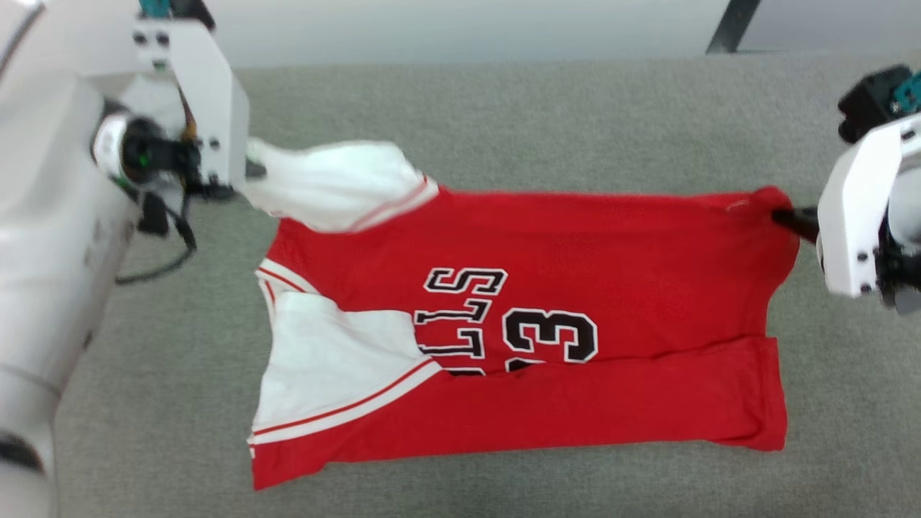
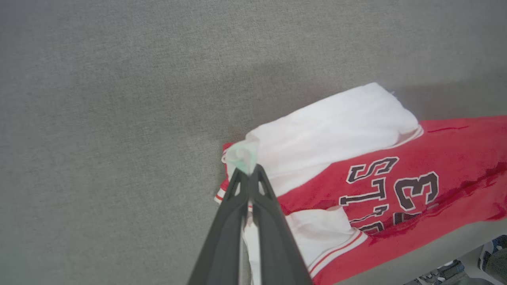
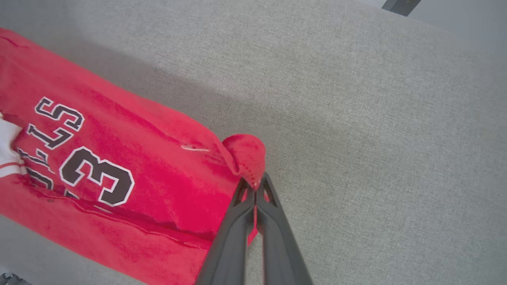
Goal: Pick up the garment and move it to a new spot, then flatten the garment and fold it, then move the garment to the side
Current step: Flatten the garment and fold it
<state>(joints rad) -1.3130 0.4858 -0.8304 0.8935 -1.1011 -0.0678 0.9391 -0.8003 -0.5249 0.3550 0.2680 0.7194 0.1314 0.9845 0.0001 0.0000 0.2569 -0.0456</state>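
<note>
The garment (image 1: 575, 288) lay face up across the middle of the table (image 1: 504, 115), well clear of its far edge. Its long axis ran side to side: white sleeves and collar toward the table's left end, hem toward the right. Its near long side was already turned over as a red band covering the bottom of the lettering.

What mattered to me was the far long edge. It was strung between my two grips, so the cloth lay inward and toward me from both. The left fingers (image 2: 227, 229) were clenched on the tip of the far white sleeve (image 1: 338, 183), bunching it at their ends. The right fingers (image 3: 233, 237) were pinched tight on the far hem corner (image 1: 763, 205), with a red nub poking past them. Neither arm was nearer; each held its own end.

The left wrist sat at the garment's left end, pointing right along that edge. The right wrist sat at the opposite end, pointing left. I judged the next step was to carry both ends together toward the near edge, keeping the span taut.
</note>
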